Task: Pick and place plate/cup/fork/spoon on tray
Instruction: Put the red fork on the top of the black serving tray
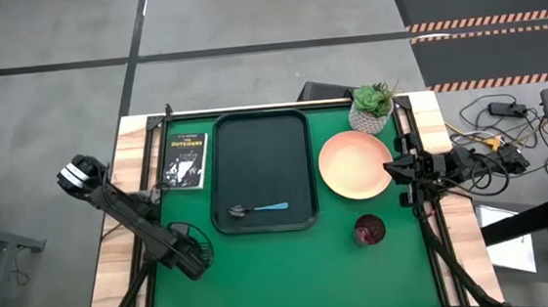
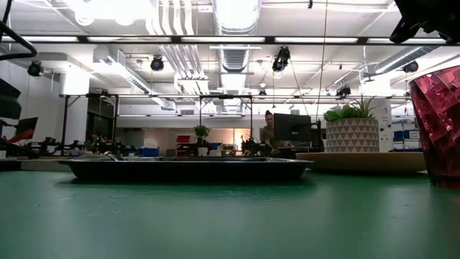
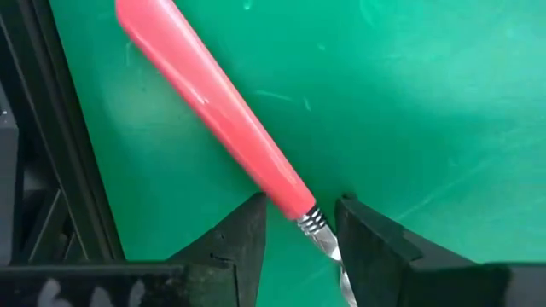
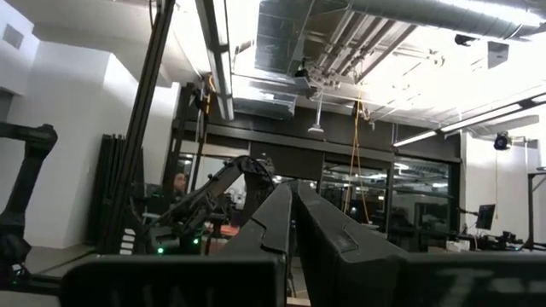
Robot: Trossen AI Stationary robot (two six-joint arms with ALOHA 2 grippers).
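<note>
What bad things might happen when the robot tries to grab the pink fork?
The left gripper straddles the fork at its thin metal neck, off-centre, so the long handle might tip or slip out when lifted. The spoon already lies in the tray, so the fork might land on it.

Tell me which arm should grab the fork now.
Left. Its gripper is low over the mat, open fingers straddling the fork at its neck. The right gripper sits shut beside the plate.

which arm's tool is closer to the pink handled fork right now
Left. The left tool straddles the pink-handled silver fork where handle meets metal, fingers open on either side. The right tool waits across the table, beside the round peach-orange plate.
</note>
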